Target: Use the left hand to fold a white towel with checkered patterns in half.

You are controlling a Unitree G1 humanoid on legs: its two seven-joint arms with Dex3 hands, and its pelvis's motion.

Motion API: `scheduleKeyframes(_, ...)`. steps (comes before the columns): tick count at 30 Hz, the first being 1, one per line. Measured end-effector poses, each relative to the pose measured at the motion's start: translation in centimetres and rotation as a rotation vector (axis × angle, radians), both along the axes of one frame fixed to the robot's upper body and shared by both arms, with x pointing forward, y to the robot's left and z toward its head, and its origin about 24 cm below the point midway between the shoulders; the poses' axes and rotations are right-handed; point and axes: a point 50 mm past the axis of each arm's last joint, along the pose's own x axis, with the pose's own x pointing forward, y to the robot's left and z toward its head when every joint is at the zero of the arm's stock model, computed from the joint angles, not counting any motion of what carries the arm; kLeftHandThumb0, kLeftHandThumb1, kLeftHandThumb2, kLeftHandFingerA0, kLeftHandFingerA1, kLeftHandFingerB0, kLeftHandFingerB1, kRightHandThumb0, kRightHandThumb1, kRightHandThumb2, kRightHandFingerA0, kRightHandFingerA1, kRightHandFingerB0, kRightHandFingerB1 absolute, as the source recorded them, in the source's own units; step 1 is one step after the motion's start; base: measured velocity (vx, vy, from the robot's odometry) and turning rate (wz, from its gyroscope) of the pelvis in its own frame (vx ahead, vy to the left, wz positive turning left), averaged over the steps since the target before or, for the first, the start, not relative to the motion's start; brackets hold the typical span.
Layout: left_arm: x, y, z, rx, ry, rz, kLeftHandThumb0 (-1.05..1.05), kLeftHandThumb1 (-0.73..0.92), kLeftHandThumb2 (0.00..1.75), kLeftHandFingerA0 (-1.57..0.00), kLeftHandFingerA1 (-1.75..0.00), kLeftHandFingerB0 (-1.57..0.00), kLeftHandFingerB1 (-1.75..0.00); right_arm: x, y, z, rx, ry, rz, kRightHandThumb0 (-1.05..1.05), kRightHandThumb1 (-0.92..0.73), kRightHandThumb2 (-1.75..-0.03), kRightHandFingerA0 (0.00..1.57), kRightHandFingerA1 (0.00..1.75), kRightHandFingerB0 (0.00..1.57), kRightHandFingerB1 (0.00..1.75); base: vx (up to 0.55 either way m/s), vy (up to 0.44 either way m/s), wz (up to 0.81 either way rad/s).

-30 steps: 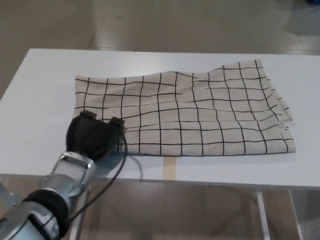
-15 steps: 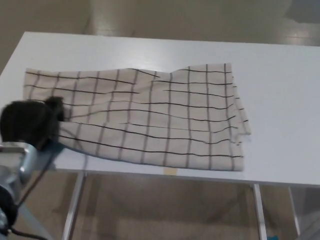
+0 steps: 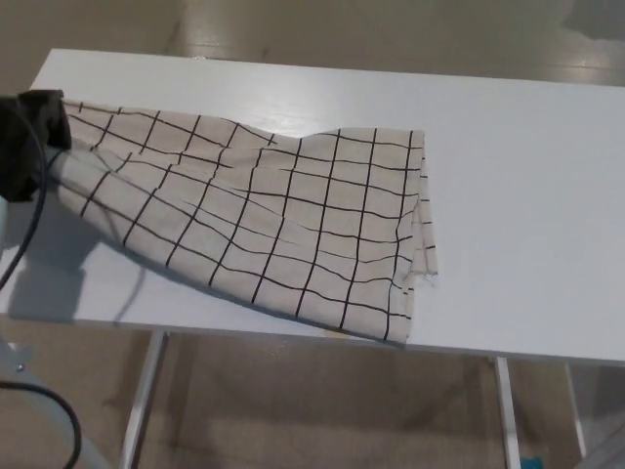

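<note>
Towel [image 3: 283, 225] long axis left-right, left end seemingly gripped by left hand [image 3: 24, 142]

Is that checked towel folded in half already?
Yes: the towel is already folded in half on the white table, with only its left end gathered and lifted in the robot's left hand.

The white table [image 3: 518, 215] lies bare from about 1 to 4 o'clock of the towel [image 3: 283, 225], open room for a hand to sweep across. Bare top also runs along the far edge at 12 o'clock. At 9 o'clock the left hand [image 3: 24, 142] (clamped on the towel's raised end) and its black cable [image 3: 24, 234] crowd the table edge.
</note>
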Motion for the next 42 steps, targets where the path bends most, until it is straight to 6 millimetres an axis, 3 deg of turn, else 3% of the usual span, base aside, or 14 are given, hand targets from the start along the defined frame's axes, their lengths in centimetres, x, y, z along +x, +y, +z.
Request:
scheduleKeyframes(2,0.4,-0.4,1.2,0.012,-0.03,-0.018,-0.31,0.44,0.78,-1.18,-1.45,-0.9,-1.29,0.1,0.0,0.0,0.0,-0.002,-0.001,-0.58,-0.65,-0.89,0.13,0.44,0.22,0.44,0.0,0.0,0.0)
scheduleKeyframes(3,0.6,-0.6,1.7,0.013,-0.04,-0.027,-0.23,0.64,0.55,-0.83,-1.75,-0.5,-1.75,0.1,0.0,0.0,0.0,-0.002,-0.001,-0.58,-0.65,-0.89,0.13,0.44,0.22,0.44,0.0,0.0,0.0)
scheduleKeyframes(19,-0.5,-10.0,9.4,0.022,-0.385,-0.43,-0.16,0.65,0.57,-0.83,-1.75,-0.58,-1.75,-0.2,0.0,-0.1,-0.012,0.012,-0.009,-0.58,-0.65,-0.9,0.14,0.44,0.24,0.45,0.0,0.0,0.0)
scheduleKeyframes(20,-0.5,-10.1,9.4,0.022,-0.387,-0.433,-0.21,0.57,0.57,-0.84,-1.75,-0.96,-1.24,-0.2,0.0,-0.1,-0.012,0.012,-0.009,-0.58,-0.65,-0.9,0.14,0.44,0.25,0.45,0.0,0.0,0.0)
scheduleKeyframes(21,-1.1,-11.5,9.2,0.041,-0.4,-0.491,-0.17,0.59,0.56,-0.84,-1.75,-0.67,-1.75,-0.4,0.0,-0.1,-0.013,0.016,-0.008,-0.58,-0.65,-0.9,0.14,0.44,0.25,0.45,0.0,0.0,0.0)
scheduleKeyframes(23,-1.9,-13.2,8.6,0.075,-0.403,-0.567,-0.24,0.55,0.57,-0.83,-1.75,-0.99,-1.17,-0.8,0.0,-0.2,-0.014,0.026,-0.009,-0.58,-0.65,-0.9,0.14,0.44,0.25,0.45,0.0,0.0,0.0)
scheduleKeyframes(32,-4.7,-18.9,3.5,0.218,-0.287,-0.818,-0.38,0.38,0.71,-1.19,-1.49,-0.94,-1.32,-2.2,0.0,-0.4,-0.016,0.06,-0.013,-0.5,-0.79,-0.64,0.33,0.42,0.38,0.35,0.0,0.0,0.0)
scheduleKeyframes(33,-4.7,-18.9,3.5,0.218,-0.287,-0.818,-0.28,0.54,0.54,-0.84,-1.75,-0.63,-1.75,-2.2,0.0,-0.4,-0.016,0.06,-0.013,-0.5,-0.79,-0.64,0.38,0.46,0.42,0.36,0.0,0.0,0.0)
scheduleKeyframes(36,-5.6,-20.6,0.7,0.303,-0.191,-0.901,-0.38,0.39,0.71,-1.13,-1.47,-0.89,-1.32,-2.5,0.2,-0.7,-0.009,0.064,-0.024,-0.56,-0.66,-0.98,0.35,0.59,0.37,0.52,0.0,0.0,0.0)
scheduleKeyframes(37,-5.9,-21.0,-0.4,0.327,-0.143,-0.924,-0.3,0.55,0.54,-0.73,-1.75,-0.74,-1.37,-2.5,0.3,-0.8,-0.005,0.065,-0.028,-0.56,-0.66,-0.98,0.33,0.59,0.38,0.53,0.0,0.0,0.0)
scheduleKeyframes(38,-6.3,-21.4,-1.8,0.352,-0.081,-0.945,-0.48,0.52,0.58,-0.66,-1.55,-0.8,-0.52,-2.6,0.4,-0.9,-0.001,0.067,-0.031,-0.51,-0.63,-0.97,0.32,0.59,0.39,0.55,0.0,0.0,0.0)
scheduleKeyframes(39,-6.5,-21.6,-2.8,0.367,-0.037,-0.956,-0.48,0.52,0.58,-0.66,-1.55,-0.8,-0.52,-2.6,0.4,-1.0,0.002,0.07,-0.032,-0.51,-0.63,-0.97,0.32,0.59,0.39,0.55,0.0,0.0,0.0)
scheduleKeyframes(40,-6.8,-21.8,-3.9,0.381,0.015,-0.965,-0.82,0.49,0.85,0.0,0.0,-0.02,-0.13,-2.7,0.4,-1.1,0.005,0.073,-0.034,-0.46,-0.77,-0.64,0.35,0.51,0.45,0.37,0.0,0.0,0.0)
scheduleKeyframes(42,-7.1,-21.9,-5.1,0.393,0.073,-0.97,-0.87,0.55,0.58,0.0,0.0,0.0,-0.1,-2.8,0.5,-1.2,0.007,0.076,-0.033,-0.45,-0.77,-0.63,0.33,0.5,0.46,0.37,0.0,0.0,0.0)
